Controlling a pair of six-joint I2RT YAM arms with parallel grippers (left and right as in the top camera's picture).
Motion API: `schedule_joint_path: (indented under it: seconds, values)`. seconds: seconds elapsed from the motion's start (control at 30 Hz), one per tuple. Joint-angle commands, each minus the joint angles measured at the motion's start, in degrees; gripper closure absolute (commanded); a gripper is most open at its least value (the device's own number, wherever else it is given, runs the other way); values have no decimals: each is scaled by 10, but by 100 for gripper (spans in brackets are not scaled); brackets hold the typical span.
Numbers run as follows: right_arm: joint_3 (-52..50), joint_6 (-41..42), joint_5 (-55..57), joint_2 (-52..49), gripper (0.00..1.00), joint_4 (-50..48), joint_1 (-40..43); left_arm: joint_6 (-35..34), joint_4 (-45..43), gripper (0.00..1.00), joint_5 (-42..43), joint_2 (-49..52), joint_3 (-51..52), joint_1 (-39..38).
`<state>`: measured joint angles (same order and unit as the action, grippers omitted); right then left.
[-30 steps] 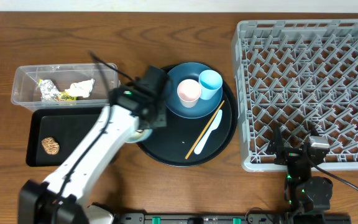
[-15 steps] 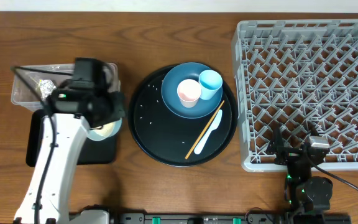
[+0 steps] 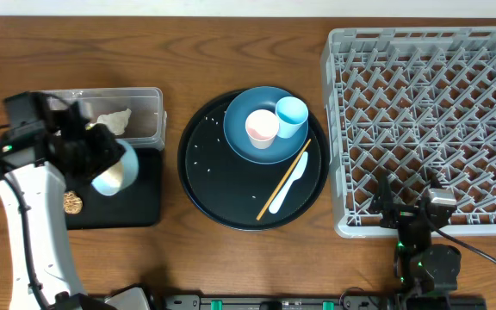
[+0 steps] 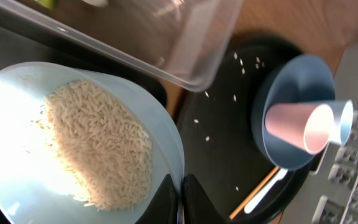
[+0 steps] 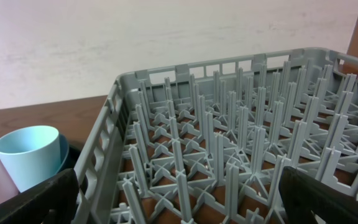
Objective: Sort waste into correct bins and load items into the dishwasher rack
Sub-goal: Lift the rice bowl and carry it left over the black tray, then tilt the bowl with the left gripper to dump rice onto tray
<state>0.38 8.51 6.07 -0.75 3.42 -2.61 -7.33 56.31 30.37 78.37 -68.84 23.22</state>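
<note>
While left fingers (image 4: pixel 194 202) clamp pale round bowl (image 3: pixel 114 170) of rice (image 4: pixel 98 143) over flat black rectangular tray (image 3: pixel 136 207), tip slowly; right fingers (image 5: pixel 36 199) open.

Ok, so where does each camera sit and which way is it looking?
Overhead: above the table, looking straight down; shows the left gripper holding the pale bowl over the black tray, right gripper by the rack.
Left wrist: looks along its shut fingers at rice in that bowl.
Right wrist: low, facing the rack between open fingertips.
Shared: both wrist views catch the light blue cup.
</note>
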Motion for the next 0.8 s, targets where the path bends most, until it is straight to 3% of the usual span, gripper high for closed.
schedule_joint_path:
  seconds: [0.0, 0.43, 0.77]
  values:
    - [-1, -7, 6, 0, 1, 2, -5, 24, -5, 94, 34, -5, 0, 35]
    - [-1, -7, 6, 0, 1, 2, -5, 115, -14, 94, 149, 16, 16, 91]
    - [-1, -7, 6, 0, 1, 2, -5, 205, -50, 94, 355, 85, 74, 166]
